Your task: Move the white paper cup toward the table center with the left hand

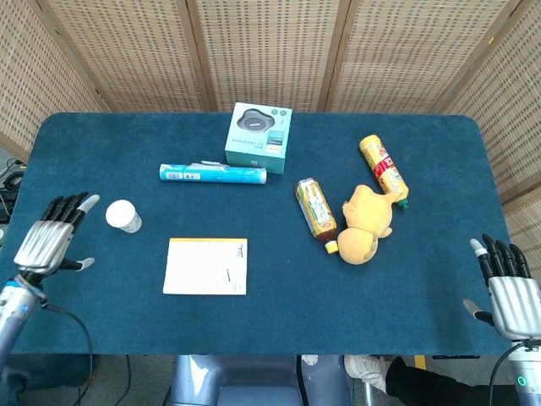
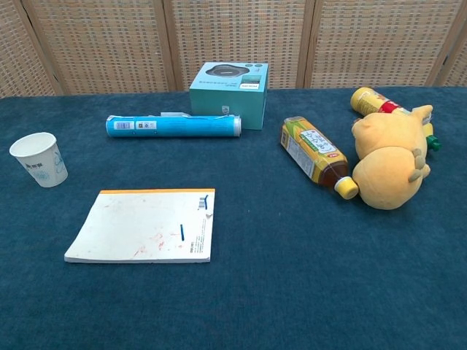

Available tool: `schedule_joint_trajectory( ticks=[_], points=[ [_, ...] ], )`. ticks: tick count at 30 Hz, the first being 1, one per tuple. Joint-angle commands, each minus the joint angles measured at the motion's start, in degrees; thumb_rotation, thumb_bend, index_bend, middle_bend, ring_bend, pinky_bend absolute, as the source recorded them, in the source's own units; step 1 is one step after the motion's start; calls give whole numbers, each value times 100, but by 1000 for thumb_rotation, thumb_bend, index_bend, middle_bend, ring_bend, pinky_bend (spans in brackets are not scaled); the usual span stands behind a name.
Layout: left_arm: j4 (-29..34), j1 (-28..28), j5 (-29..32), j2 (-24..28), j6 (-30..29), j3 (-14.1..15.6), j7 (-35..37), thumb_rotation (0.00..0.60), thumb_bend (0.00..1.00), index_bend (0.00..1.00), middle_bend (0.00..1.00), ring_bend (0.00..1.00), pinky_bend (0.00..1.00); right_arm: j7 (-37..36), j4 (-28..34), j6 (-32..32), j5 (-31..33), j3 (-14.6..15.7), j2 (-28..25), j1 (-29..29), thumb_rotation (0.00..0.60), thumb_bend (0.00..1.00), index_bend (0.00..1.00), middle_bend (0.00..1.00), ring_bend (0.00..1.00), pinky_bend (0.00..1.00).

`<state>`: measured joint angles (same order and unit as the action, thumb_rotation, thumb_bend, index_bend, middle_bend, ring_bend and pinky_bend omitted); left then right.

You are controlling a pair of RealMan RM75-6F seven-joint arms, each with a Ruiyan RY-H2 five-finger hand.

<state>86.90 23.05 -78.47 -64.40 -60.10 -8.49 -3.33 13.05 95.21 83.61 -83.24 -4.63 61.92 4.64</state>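
You're on the approach: left hand (image 1: 52, 239) empty, fingers spread, near the white paper cup (image 1: 123, 216). Next, close around its wall, then move it toward center.

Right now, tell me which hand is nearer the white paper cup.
Left. The left hand hovers just beside the white paper cup, not touching; the right hand sits at the far opposite table edge.

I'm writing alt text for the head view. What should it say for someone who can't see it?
The left hand, fingers spread, sits beside a white paper cup on a blue table; a notepad, box, bottles and plush toy lie further right.
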Motion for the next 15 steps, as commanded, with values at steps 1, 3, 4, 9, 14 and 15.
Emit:
schedule_joint_trajectory(
  ticks=[1,3,4,9,14,15],
  points=[
    [-899,724,419,-716,809,-193,-196,600,108,0,0,0,0,74,-45,-59,85,-20,54,28,600,0,0,0,0,0],
    [-1254,886,503,-982,977,-193,-248,600,108,0,0,0,0,107,-84,-97,157,-37,88,43,600,0,0,0,0,0],
    [-1388,943,528,-1079,1040,-187,-253,600,109,0,0,0,0,119,-98,-110,187,-46,99,49,600,0,0,0,0,0],
    [-1963,1151,617,-1431,1302,-120,-291,600,108,0,0,0,0,152,-154,-119,287,-87,146,63,600,0,0,0,0,0],
    [-2323,1265,730,-1641,1501,-85,-261,600,110,0,0,0,0,165,-173,-118,322,-98,166,69,600,0,0,0,0,0],
    [-2350,1275,737,-1655,1519,-82,-256,600,110,0,0,0,1,167,-173,-119,325,-98,168,70,600,0,0,0,0,0]
  ],
)
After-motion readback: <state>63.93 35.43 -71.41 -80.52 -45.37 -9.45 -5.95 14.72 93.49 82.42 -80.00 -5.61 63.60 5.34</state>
